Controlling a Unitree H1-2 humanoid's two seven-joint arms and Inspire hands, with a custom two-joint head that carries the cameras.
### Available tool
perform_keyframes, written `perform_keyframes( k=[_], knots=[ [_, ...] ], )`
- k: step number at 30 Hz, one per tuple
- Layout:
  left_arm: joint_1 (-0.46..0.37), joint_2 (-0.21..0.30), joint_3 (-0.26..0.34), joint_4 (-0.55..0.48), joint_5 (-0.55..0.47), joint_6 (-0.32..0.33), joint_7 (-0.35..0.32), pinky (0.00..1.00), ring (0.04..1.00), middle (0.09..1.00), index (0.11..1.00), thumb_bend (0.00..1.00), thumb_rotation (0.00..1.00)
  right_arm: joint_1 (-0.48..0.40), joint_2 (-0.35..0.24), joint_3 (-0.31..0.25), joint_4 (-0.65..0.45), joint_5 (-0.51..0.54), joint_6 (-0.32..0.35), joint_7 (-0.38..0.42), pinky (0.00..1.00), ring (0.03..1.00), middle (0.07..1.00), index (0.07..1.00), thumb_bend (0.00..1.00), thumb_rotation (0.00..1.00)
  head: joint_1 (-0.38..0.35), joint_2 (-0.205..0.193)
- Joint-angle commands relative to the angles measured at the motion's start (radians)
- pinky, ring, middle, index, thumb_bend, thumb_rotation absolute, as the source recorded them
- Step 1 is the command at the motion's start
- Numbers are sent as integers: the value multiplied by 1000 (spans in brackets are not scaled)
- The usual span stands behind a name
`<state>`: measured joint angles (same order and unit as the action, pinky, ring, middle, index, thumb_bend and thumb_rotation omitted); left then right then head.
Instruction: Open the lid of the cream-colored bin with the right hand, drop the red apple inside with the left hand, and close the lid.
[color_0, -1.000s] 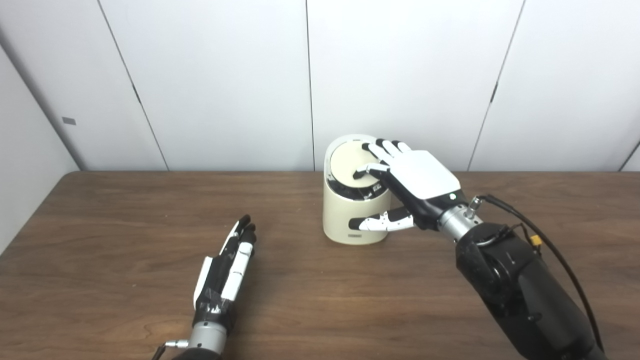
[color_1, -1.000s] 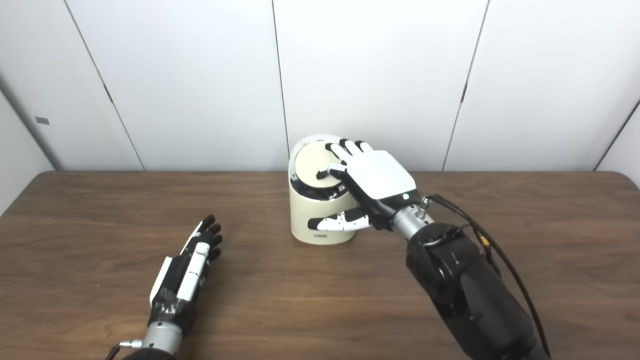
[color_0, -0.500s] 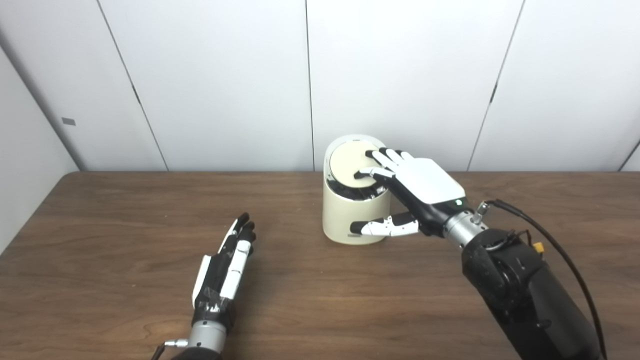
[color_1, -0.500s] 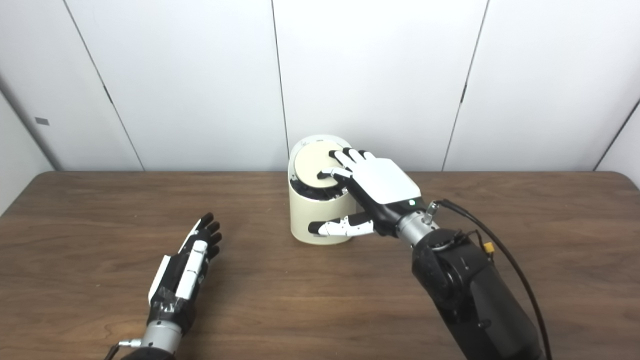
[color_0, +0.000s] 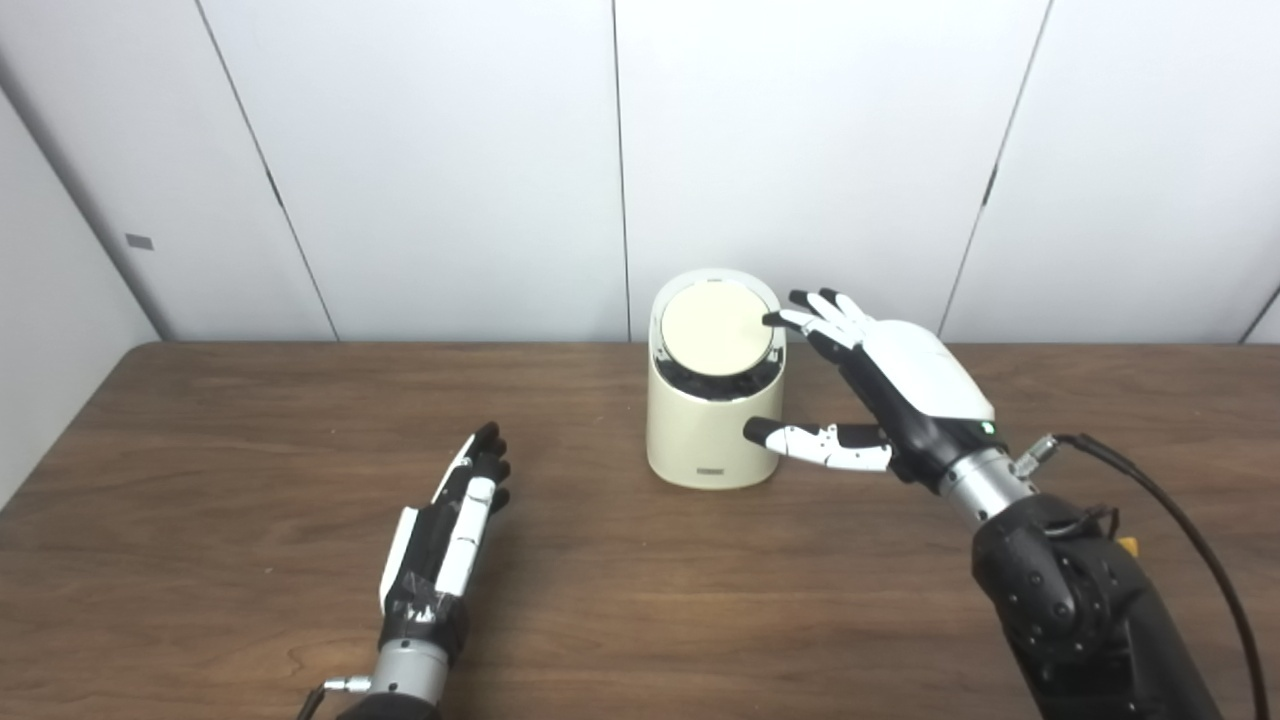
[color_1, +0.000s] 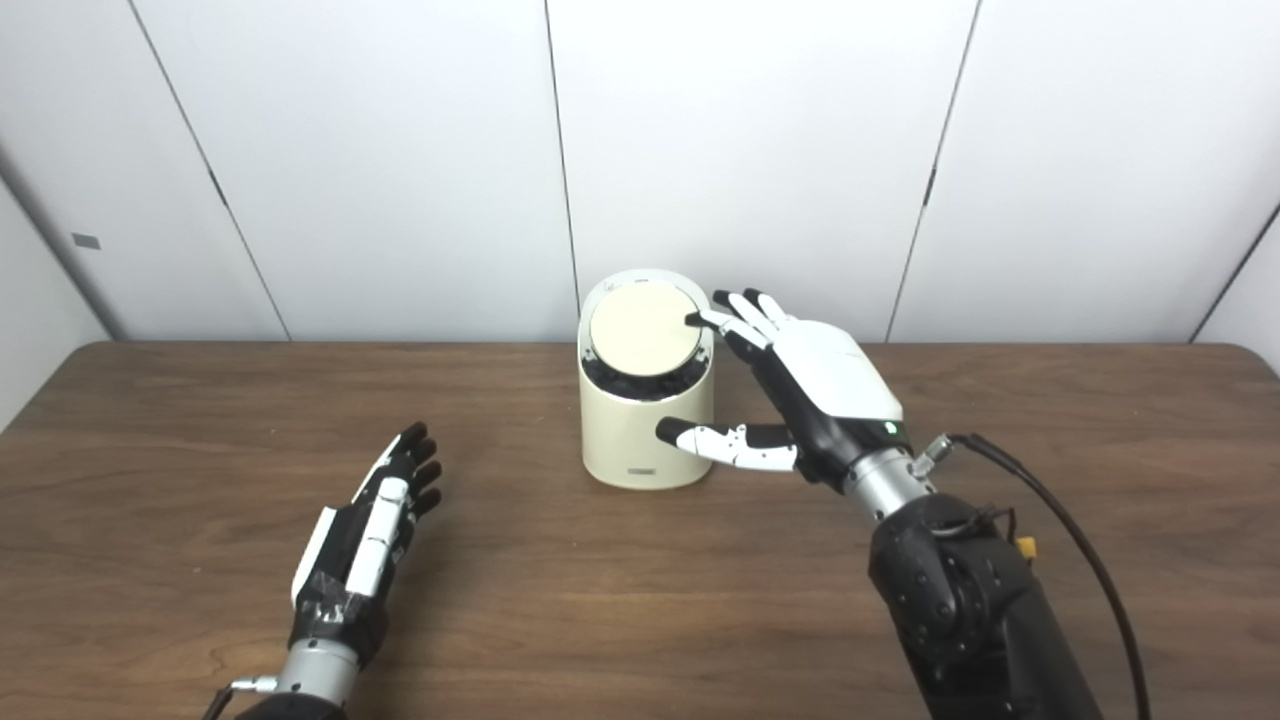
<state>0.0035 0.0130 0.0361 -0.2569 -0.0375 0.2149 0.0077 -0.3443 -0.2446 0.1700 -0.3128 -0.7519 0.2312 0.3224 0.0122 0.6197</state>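
The cream-colored bin (color_0: 712, 420) is a smooth, matte, round-sided cylinder standing upright near the far edge of the desk (color_0: 640, 600), a little past centre toward 12 o'clock. Its lid (color_0: 717, 329) is a flat cream disc, tilted toward the camera and seated in the top, with a dark band showing under its near edge. A small dark label sits low on the front wall. No apple shows in either view.

The desk is dark brown wood with a long horizontal grain. Behind it stand plain white wall panels (color_0: 800, 150) with thin dark seams.

At 3 o'clock of the bin, the right robot hand (color_0: 880, 385) is released, grasping nothing: glossy white back shell, black-and-white fingers (color_0: 822, 308) splayed and raised beside the lid's rim, one fingertip at the lid's edge. Its thumb reaches toward the bin's lower side wall; contact cannot be told.

At 7 o'clock, well apart from the bin, the left robot hand (color_0: 448, 535) is held edge-on well above the desk, fingers straight and together, holding nothing.
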Motion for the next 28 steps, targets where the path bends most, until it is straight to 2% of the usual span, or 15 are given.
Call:
perform_keyframes(
  k=[1,4,6,11,13,15,19,24,28],
  knots=[
    [-8,9,5,-42,-2,-39,-3,929,938,949,964,579,845,6,11,-47,-36,58,14,-40,874,984,963,905,477,707,0,1],
    [16,19,9,-39,-2,-65,-9,926,935,947,964,569,813,67,25,-100,-19,134,10,-70,871,962,952,910,463,734,-3,-1],
    [41,28,12,-37,0,-87,-13,923,930,943,965,569,797,108,35,-138,-2,197,12,-86,889,957,953,920,458,799,-5,-3],
    [99,48,30,-16,-9,-154,-25,932,925,938,963,528,819,183,77,-209,46,322,-10,-157,867,920,939,902,441,913,-7,-7],
    [124,58,31,3,6,-181,-27,931,927,938,961,532,829,212,96,-220,58,363,-22,-181,841,907,934,900,442,956,-10,-9],
    [148,69,28,31,18,-215,-32,928,925,936,961,530,861,243,112,-224,65,405,-27,-194,817,897,931,904,490,991,-17,-10],
    [181,68,21,59,25,-267,-29,923,917,936,963,533,830,291,150,-239,78,517,-54,-208,865,922,933,910,529,1000,-18,-11],
    [197,67,31,87,29,-331,-20,918,916,934,953,523,843,344,188,-247,115,602,-133,-244,920,948,950,961,511,1000,-22,-12],
    [208,58,42,113,21,-372,-13,907,913,932,952,527,843,366,198,-256,164,676,-207,-257,983,986,972,998,539,1000,-29,-10]
  ],
)
